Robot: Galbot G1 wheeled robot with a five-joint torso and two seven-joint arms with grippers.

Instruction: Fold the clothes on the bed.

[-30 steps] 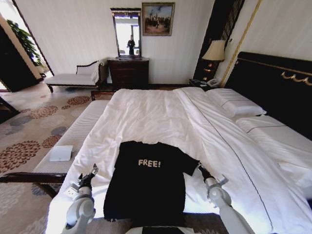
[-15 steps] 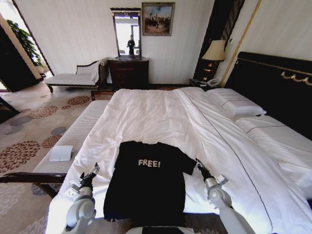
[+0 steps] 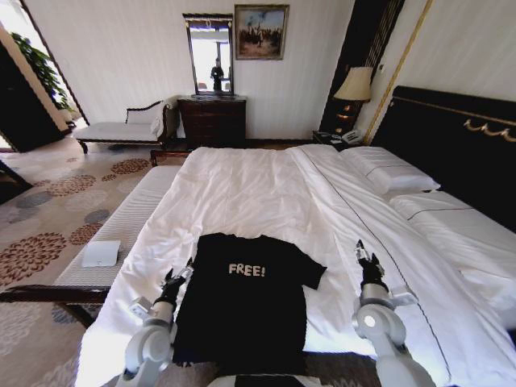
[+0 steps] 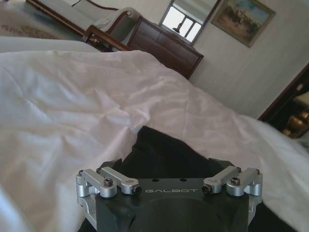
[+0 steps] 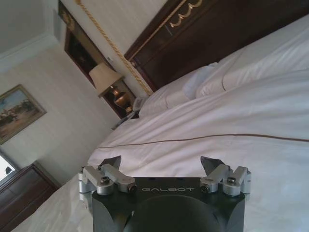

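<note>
The clothes are one black T-shirt (image 3: 242, 310) with white "FREE!" lettering, lying flat near the front edge of the bed (image 3: 258, 189) on its white duvet. One short sleeve (image 3: 313, 274) sticks out on its right side. My left gripper (image 3: 179, 276) is at the shirt's left edge, open. In the left wrist view, the left gripper (image 4: 165, 164) has the black cloth (image 4: 159, 152) just ahead, between its spread fingers. My right gripper (image 3: 367, 262) hovers over bare duvet to the right of the sleeve, apart from it. It is open (image 5: 161, 162) with nothing between its fingers.
White pillows (image 3: 391, 173) lie against the dark headboard (image 3: 451, 141) on the right. A striped bench (image 3: 121, 234) with a white box (image 3: 101, 253) runs along the bed's left side. A dresser (image 3: 212, 121), a chaise (image 3: 121, 129) and a lamp (image 3: 355, 85) stand at the far wall.
The left gripper has moved right, up to the shirt's left edge. The right gripper has moved right and farther out, away from the sleeve it was touching. The shirt has not shifted.
</note>
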